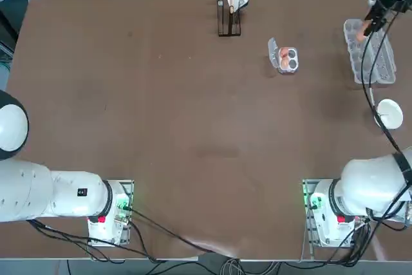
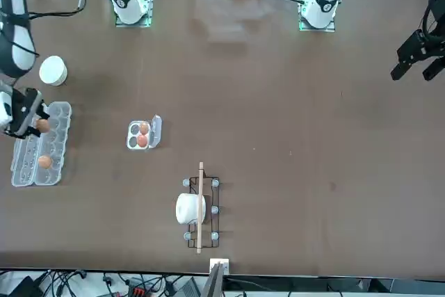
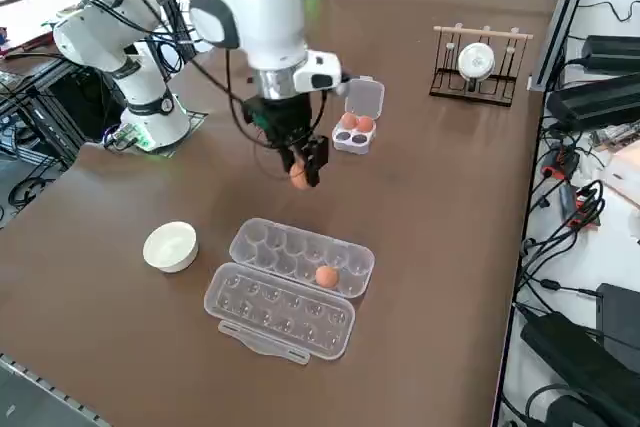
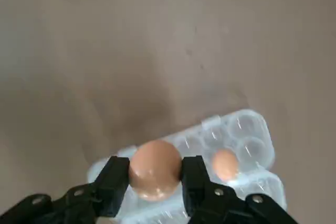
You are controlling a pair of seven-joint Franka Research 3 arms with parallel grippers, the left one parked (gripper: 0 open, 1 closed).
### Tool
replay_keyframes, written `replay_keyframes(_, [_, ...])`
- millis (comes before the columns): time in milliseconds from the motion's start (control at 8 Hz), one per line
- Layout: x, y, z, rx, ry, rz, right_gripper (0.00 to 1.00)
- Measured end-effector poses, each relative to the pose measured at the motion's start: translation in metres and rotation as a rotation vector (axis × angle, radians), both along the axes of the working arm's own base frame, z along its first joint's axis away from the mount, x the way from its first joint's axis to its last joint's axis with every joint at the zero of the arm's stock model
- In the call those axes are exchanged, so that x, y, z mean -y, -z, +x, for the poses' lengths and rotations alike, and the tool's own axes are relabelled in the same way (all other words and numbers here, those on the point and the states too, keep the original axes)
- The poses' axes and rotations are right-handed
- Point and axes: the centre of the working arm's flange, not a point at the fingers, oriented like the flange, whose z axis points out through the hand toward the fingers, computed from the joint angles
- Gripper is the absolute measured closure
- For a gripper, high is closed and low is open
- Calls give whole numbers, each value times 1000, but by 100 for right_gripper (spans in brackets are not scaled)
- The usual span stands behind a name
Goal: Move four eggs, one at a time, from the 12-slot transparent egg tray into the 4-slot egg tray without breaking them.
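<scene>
My right gripper (image 3: 305, 173) hangs above the table between the two trays, shut on an orange-brown egg (image 3: 298, 179), the same egg (image 4: 155, 169) sitting between the two black fingers in the wrist view. Below it lies the 12-slot transparent egg tray (image 3: 265, 240) with its lid (image 3: 280, 312) folded open; one egg (image 3: 326, 276) stays in a cup there. The 4-slot egg tray (image 3: 345, 143) stands farther in on the table, with two eggs (image 3: 350, 120) (image 3: 365, 125) in the cups by its raised lid flap. From the front, the gripper (image 2: 31, 124) overlaps the long tray's (image 2: 59, 113) end.
A white bowl (image 3: 170, 246) sits beside the long tray on the side toward the arms' bases. A dark wire rack holding a white roll (image 3: 478, 62) stands at the table's far edge, beyond the small tray. Cables trail from the right arm over the long tray (image 1: 380, 62).
</scene>
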Motion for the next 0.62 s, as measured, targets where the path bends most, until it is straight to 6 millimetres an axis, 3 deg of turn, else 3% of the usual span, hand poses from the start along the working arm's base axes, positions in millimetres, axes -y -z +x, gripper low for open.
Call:
replay_keyframes(375, [-98,7,11,-14,172,8,42])
replay_keyframes(625, [-146,12,10,-19,262,15,42])
